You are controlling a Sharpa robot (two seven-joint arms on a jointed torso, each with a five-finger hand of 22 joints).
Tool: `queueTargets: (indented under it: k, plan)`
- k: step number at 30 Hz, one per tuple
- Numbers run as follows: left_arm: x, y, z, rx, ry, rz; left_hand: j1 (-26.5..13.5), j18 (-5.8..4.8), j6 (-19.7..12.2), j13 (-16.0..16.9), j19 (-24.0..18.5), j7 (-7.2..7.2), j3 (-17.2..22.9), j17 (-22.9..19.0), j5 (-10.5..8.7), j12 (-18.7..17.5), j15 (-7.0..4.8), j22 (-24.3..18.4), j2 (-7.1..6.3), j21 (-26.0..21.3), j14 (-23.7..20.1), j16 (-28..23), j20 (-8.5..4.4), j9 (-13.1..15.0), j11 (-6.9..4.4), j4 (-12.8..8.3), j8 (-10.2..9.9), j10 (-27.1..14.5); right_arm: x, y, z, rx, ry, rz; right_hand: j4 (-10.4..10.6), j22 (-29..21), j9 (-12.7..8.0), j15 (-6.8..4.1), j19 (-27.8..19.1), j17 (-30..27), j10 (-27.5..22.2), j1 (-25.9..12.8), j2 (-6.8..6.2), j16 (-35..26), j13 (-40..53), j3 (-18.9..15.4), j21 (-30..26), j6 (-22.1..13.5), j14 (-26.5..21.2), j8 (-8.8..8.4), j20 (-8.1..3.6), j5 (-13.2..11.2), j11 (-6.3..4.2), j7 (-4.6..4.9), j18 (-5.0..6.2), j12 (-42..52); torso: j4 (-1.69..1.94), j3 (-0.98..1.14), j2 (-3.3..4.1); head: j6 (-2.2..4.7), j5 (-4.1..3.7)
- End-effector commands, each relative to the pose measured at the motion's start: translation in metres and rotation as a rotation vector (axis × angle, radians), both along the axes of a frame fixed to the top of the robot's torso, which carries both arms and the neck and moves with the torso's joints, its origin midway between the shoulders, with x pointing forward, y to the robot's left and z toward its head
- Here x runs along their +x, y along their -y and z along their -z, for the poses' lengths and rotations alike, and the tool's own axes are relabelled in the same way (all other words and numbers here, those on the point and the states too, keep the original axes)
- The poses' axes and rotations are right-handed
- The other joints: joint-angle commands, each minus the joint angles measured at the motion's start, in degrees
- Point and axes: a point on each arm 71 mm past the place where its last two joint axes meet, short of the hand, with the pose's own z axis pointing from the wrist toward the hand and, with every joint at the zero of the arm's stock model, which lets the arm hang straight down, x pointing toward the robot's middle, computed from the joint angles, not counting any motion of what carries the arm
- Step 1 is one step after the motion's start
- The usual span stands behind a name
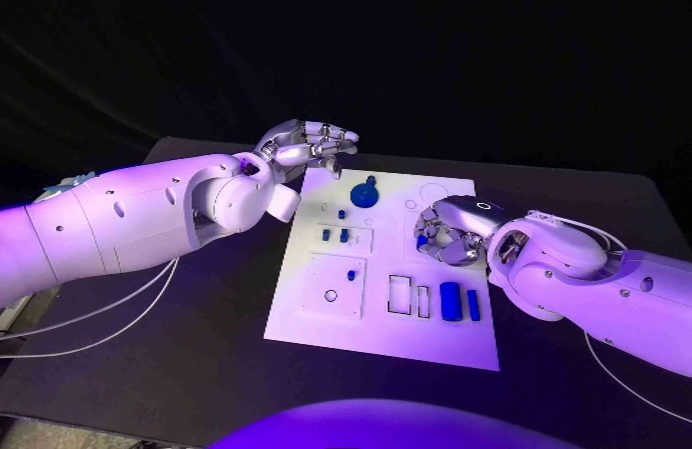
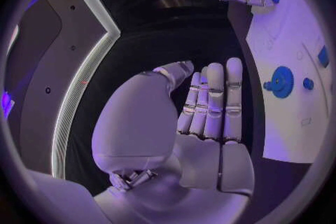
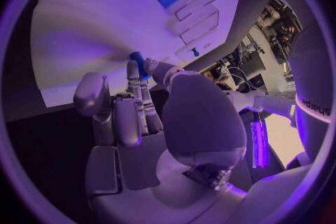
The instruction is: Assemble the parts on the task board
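The white task board [image 1: 310,314] lies mid-table. A round blue part [image 1: 365,194] sits near its far edge, with small blue pegs [image 1: 335,235] below it and two long blue bars [image 1: 460,302] at the near right. My right hand [image 1: 450,231] hovers over the board's right side and pinches a small blue part [image 1: 421,239] between thumb and fingertip; the same small blue part [image 3: 138,61] shows at the fingertips in the right wrist view. My left hand [image 1: 306,147] is raised over the board's far left corner, its fingers [image 2: 213,101] loosely curled and holding nothing.
Empty rectangular slots [image 1: 400,294] lie beside the long bars, and a small ring hole [image 1: 330,295] is at the near left. The black table [image 1: 173,359] surrounds the board. White cables [image 1: 101,319] hang under my left arm.
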Motion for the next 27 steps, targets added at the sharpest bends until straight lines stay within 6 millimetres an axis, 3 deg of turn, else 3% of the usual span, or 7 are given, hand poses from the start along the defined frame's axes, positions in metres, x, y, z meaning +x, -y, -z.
queueTargets:
  k: [1, 9, 13, 18, 27]
  plan:
    - [-0.001, 0.002, -0.001, -0.006, 0.003, 0.019, -0.4, 0.82, 0.1, -0.1, -0.1, 0.39, -0.1, -0.1, 0.0, -0.4, 0.17, 0.0, -0.06, -0.2, -0.4, -0.3, 0.19, 0.0, 0.01, -0.4, -0.2, -0.5, 0.001, 0.0, -0.002, 0.012, 0.055, 0.023, 0.0, 0.2, 0.4, -0.32, 0.5, 0.1, 0.5, 0.1, 0.89, 0.2, 0.1, 0.4, 0.5, 0.7, 1.5, 0.53, -0.12, -0.3, -0.05, -0.06, -1.09, -0.3, 0.01, -0.02, -0.03, -0.06, -0.11]
    - [-0.001, 0.001, -0.001, -0.004, 0.002, 0.017, -0.4, 0.82, 0.1, -0.1, -0.1, 0.39, -0.1, -0.1, 0.0, -0.4, 0.17, 0.0, -0.06, -0.2, -0.4, -0.3, 0.19, 0.0, 0.01, -0.4, -0.2, -0.5, -0.003, 0.002, -0.009, 0.061, 0.1, 0.037, -0.1, 0.6, 0.7, -0.5, 0.8, 0.3, 1.2, -0.1, 1.14, 0.3, 0.4, 0.7, 1.1, 1.3, 1.6, 1.08, -0.27, -0.3, -0.29, -0.36, -1.19, -0.3, -0.03, -0.02, -0.05, 0.02, -0.16]
    - [-0.001, 0.0, -0.001, -0.003, 0.002, 0.014, -0.4, 0.82, 0.1, -0.1, -0.1, 0.39, -0.1, -0.1, 0.0, -0.4, 0.17, 0.0, -0.06, -0.2, -0.4, -0.3, 0.19, 0.0, 0.01, -0.4, -0.2, -0.5, -0.007, 0.003, -0.018, 0.093, 0.123, 0.037, 0.0, 0.6, 0.8, -0.53, 0.8, 0.3, 1.3, -0.2, 1.18, 0.3, 0.4, 0.8, 1.2, 1.4, 1.6, 1.17, -0.3, -0.3, -0.31, -0.4, -1.21, -0.3, -0.08, -0.11, -0.14, 0.07, -0.2]
    - [0.0, 0.0, -0.001, -0.003, 0.002, 0.013, -0.5, 0.83, 0.1, 0.0, 0.0, 0.38, 0.0, -0.1, 0.0, -0.4, 0.17, -0.1, 0.0, -0.2, -0.4, -0.3, 0.19, 0.1, 0.01, -0.5, -0.2, -0.5, -0.014, 0.001, -0.032, 0.146, 0.142, 0.028, 0.0, 0.8, 0.8, -0.55, 0.9, 0.5, 1.3, -0.3, 1.19, 0.4, 0.4, 0.8, 1.4, 1.5, 1.7, 1.24, -0.32, -0.3, -0.35, -0.45, -1.26, -0.3, -0.02, -0.05, -0.1, 0.14, -0.19]
    - [0.0, 0.001, 0.0, -0.004, 0.002, 0.015, -0.5, 0.83, 0.1, 0.0, 0.0, 0.38, 0.0, -0.1, 0.0, -0.4, 0.17, -0.1, 0.0, -0.2, -0.4, -0.3, 0.19, 0.1, 0.01, -0.5, -0.2, -0.5, -0.035, -0.03, -0.038, 0.238, 0.081, -0.048, -0.1, 0.8, 0.9, -0.61, 1.0, 0.5, 1.5, -0.3, 1.19, 0.4, 0.5, 0.9, 1.5, 1.6, 1.7, 1.37, -0.36, -0.1, -0.43, -0.53, -1.27, -0.3, -0.08, 0.01, -0.08, 0.05, 0.41]
